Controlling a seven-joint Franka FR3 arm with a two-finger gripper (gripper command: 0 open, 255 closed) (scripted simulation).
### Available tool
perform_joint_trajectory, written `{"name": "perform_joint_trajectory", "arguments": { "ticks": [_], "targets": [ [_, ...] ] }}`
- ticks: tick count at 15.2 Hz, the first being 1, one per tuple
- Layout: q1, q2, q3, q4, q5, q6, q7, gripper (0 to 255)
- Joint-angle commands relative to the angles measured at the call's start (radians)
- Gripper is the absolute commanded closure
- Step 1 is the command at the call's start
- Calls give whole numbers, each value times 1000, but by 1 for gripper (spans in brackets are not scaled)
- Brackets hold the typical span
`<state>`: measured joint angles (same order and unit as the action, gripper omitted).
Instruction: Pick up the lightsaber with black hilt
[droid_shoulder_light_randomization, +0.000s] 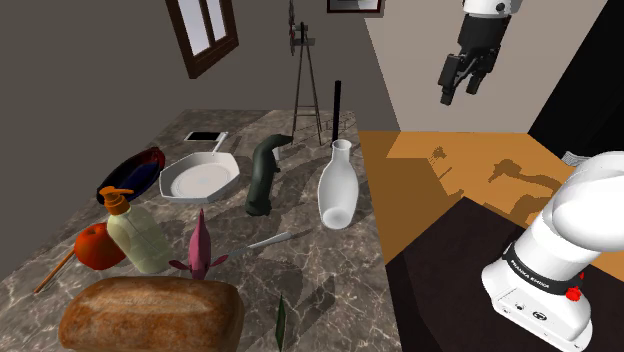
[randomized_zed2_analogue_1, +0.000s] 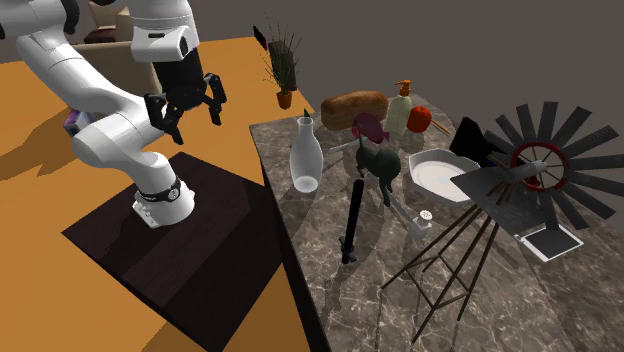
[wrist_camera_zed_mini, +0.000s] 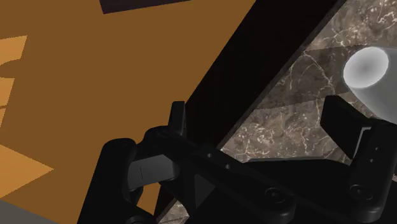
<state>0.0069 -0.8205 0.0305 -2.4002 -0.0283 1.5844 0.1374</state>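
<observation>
Zero contact yet: gripper (droid_shoulder_light_randomization: 458, 90) hangs open, upper right of shoulder view, well off the marble table (droid_shoulder_light_randomization: 335, 265). Black lightsaber (droid_shoulder_light_randomization: 337, 106) stands upright top centre, near tripod (droid_shoulder_light_randomization: 307, 92). Approach step; next needs swing over, fingers astride hilt.

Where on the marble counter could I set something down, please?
Bare marble lies along the counter edge between the white vase and the bread loaf, and past the black lightsaber, at the foot of the windmill. Crowded around the soap bottle.
</observation>
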Motion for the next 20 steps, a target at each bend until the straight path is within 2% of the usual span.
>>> {"name": "perform_joint_trajectory", "arguments": {
  "ticks": [1,10,20],
  "targets": [
    [0,0,0,0,0,0,0,0],
    [9,371,10,248,8,121,-12,0],
    [20,778,27,646,7,126,-23,0]
  ]
}}
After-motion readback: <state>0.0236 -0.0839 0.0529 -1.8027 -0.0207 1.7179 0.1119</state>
